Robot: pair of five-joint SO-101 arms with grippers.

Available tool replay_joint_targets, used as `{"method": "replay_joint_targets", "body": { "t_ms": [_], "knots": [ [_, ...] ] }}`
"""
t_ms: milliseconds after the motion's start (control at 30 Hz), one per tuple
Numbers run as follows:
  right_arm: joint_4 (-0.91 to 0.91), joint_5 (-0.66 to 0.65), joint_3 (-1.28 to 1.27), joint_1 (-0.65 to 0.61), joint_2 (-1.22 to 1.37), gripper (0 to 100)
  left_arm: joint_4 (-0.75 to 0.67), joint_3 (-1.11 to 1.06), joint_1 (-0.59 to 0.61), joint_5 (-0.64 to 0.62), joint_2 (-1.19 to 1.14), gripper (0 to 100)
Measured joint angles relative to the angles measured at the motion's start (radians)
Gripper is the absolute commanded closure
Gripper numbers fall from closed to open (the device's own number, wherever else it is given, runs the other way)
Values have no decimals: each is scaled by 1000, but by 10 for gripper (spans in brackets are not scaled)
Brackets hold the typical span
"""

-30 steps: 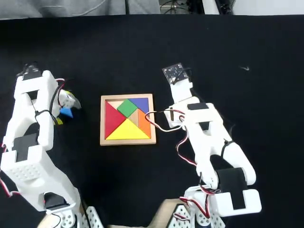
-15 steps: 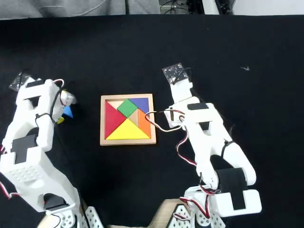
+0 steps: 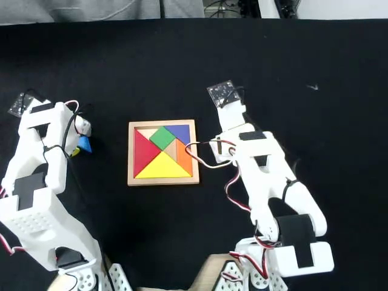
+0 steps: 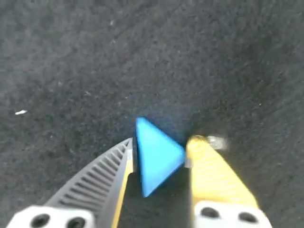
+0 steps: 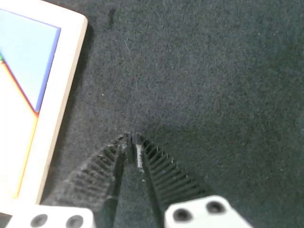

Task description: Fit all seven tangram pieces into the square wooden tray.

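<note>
Nothing can be read here: no words, numbers, labels or signs show on the wooden tray (image 3: 163,123), on the coloured pieces (image 3: 159,165) lying in it, on the blue triangle (image 4: 156,156), on the white arms (image 3: 260,173) or on the dark surface (image 3: 315,121).

A lab: black-clothed table (image 3: 315,54), cables (image 3: 221,7) behind.

Wooden tray (image 3: 163,180) – matt; cloth (image 3: 303,60) fuzzy (black).
</note>
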State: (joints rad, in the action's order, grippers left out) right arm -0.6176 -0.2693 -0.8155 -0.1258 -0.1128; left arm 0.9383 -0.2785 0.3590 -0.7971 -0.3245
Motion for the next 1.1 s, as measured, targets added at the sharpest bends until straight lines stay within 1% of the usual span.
{"method": "replay_joint_targets", "body": {
  "t_ms": [267, 367, 467, 567, 633, 833, 1100],
  "knots": [
    [0, 0, 0, 0, 0, 987, -9, 0, 2, 5, 5, 827],
    [0, 0, 0, 0, 0, 987, -9, 0, 2, 11, 5, 828],
    [0, 0, 0, 0, 0, 987, -9, 2, -12, 143, 5, 830],
    [0, 0, 0, 0, 0, 987, -2, 8, -55, 351, 5, 830],
    [0, 0, 0, 0, 0, 987, 29, 21, -81, 457, 5, 830],
    [0, 0, 0, 0, 0, 987, 149, 121, -140, 601, 3, 830],
    [0, 0, 0, 0, 0, 987, 199, 213, -184, 882, 3, 830]
  ]
}}
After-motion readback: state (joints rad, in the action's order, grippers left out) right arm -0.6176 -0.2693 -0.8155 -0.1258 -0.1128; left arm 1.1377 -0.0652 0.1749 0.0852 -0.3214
